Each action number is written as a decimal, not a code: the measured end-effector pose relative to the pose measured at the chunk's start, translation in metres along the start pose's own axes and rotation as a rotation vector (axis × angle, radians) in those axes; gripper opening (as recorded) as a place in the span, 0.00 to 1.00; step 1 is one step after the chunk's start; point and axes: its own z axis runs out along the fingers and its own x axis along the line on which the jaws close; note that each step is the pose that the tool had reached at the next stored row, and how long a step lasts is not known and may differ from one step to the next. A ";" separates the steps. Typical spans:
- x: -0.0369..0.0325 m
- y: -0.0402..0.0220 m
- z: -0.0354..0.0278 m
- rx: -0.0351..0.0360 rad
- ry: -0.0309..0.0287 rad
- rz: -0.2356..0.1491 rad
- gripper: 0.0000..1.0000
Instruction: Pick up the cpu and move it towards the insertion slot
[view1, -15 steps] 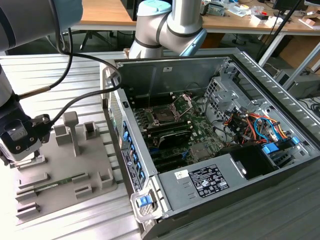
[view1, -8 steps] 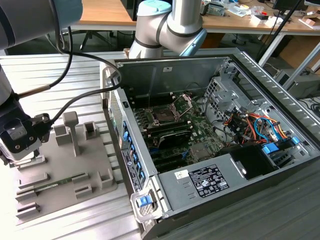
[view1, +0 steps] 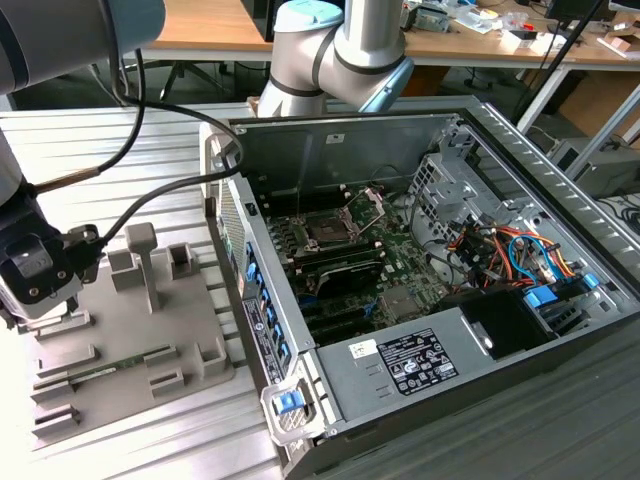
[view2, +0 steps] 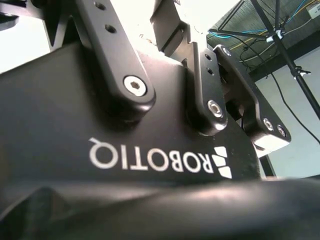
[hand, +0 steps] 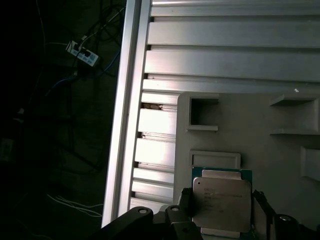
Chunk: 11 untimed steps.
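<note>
cpu (hand: 221, 202) flat on grey tray (hand: 240, 125) (silvery top up), edges tray-aligned

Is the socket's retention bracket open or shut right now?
Open: in the exterior view the retention bracket stands swung up beside the insertion slot, whose dark square lies uncovered.

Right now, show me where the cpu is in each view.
First wrist view: the cpu, on or just above the grey tray.
Exterior view: the gripper stands over that tray's end at the exterior view's left.
Second wrist view: the gripper's black body.
Shared landmark: the grey tray on the ribbed table.
</note>
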 end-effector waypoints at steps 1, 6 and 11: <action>0.0000 0.0000 -0.0003 0.0000 0.0000 0.000 0.55; 0.0000 0.0001 -0.0021 -0.0002 0.0000 0.000 0.55; 0.0000 0.0002 -0.0032 -0.0001 0.0000 0.000 0.55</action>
